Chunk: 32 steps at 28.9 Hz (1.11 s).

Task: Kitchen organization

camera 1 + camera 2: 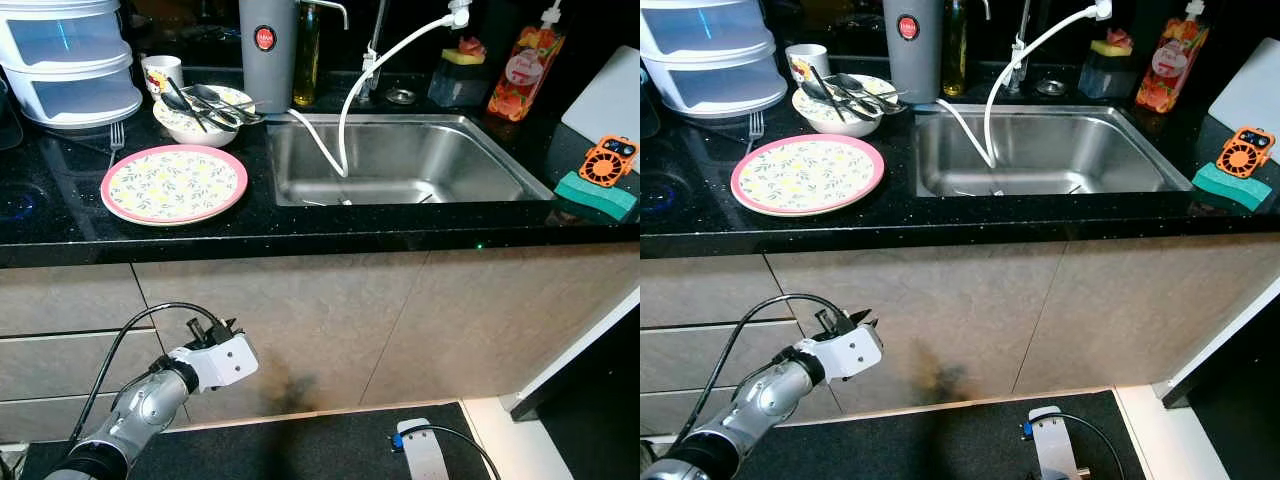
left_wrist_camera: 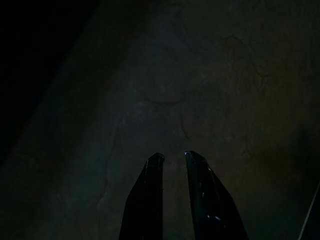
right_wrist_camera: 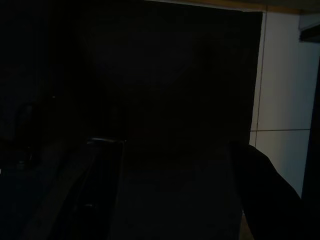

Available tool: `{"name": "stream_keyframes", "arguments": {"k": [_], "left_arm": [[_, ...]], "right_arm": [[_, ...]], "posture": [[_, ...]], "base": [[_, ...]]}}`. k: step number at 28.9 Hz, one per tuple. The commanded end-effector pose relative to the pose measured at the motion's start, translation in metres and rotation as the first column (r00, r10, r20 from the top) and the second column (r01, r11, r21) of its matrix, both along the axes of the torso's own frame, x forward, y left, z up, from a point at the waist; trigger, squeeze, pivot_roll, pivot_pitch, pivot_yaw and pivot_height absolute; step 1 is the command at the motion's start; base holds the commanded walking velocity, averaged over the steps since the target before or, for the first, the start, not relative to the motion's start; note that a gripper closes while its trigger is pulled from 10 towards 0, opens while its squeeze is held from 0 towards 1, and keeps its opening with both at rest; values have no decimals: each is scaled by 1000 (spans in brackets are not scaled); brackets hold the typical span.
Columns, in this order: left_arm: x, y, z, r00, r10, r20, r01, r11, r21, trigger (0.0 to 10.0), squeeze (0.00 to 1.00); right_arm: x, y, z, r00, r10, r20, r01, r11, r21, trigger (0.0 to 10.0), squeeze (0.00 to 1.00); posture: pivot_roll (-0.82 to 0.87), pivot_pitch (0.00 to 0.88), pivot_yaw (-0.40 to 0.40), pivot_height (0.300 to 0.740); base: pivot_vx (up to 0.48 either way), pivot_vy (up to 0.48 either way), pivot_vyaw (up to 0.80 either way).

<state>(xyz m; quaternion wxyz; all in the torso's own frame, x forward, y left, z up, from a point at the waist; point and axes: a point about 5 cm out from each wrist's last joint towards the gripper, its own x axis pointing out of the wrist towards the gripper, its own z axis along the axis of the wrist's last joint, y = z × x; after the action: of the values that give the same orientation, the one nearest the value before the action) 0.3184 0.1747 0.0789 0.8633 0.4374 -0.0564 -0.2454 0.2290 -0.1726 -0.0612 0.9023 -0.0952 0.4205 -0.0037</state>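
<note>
On the black bench [image 1: 300, 235] before us sits a pink-rimmed floral plate [image 1: 174, 183], left of the steel sink [image 1: 400, 160] and near the front edge. Just behind the plate we see a bowl [image 1: 200, 115] piled with spoons and other cutlery, a white mug [image 1: 162, 72] at its far left, and a fork [image 1: 115, 140] lying on the bench left of the plate. White stacked containers [image 1: 70, 60] stand at the far left. A white hose [image 1: 350, 120] dangles into the sink. At the right end lies a green sponge [image 1: 597, 195] with a small orange fan [image 1: 608, 160] just behind it, and a soap bottle [image 1: 525, 65] stands farther back.

Our left gripper [image 2: 172, 160] hangs low in front of the cabinet doors, its fingers [image 2: 150, 200] nearly together and holding nothing. Our right gripper [image 3: 175, 190] hangs idle near the dark floor mat, its fingers spread apart and empty.
</note>
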Motion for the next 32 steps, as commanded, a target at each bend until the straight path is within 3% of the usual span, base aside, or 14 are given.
{"name": "stream_keyframes", "arguments": {"k": [1, 21, 28, 29, 31, 32], "left_arm": [[-3, 1, -6, 1000, -5, -29, 6, 1000, 27, 10000, 0], [-3, 7, -7, 999, 9, -40, -8, 1000, 26, 10000, 0], [5, 12, 0, 993, 115, -42, -117, 991, -64, 10000, 0], [9, 13, 2, 986, 158, -45, -162, 982, -94, 10000, 0], [15, 8, -3, 936, 311, -165, -348, 894, -284, 10000, 0], [13, 3, -15, 895, 329, -300, -427, 824, -371, 10000, 0]], "right_arm": [[-6, -3, -4, 1000, -10, -25, 10, 1000, -7, 10000, 0], [-7, 3, -5, 999, -32, -34, 33, 999, 18, 10000, 0], [-7, 3, -5, 999, -28, -35, 29, 999, 15, 10000, 0], [-7, 3, -5, 999, -29, -35, 29, 999, 15, 10000, 0], [-7, 3, -5, 999, -32, -34, 32, 999, 16, 10000, 0], [-8, 3, -5, 999, -31, -33, 32, 999, 16, 10000, 0]], "posture": [[13, 130, -50, 740], [21, 127, -33, 740], [25, 130, -35, 740], [25, 130, -35, 740], [9, 139, -40, 740], [0, 133, -42, 740]], "base": [[0, 0, 0], [0, 0, 0], [0, 0, 0], [0, 0, 0], [0, 0, 0], [0, 0, 0]]}}
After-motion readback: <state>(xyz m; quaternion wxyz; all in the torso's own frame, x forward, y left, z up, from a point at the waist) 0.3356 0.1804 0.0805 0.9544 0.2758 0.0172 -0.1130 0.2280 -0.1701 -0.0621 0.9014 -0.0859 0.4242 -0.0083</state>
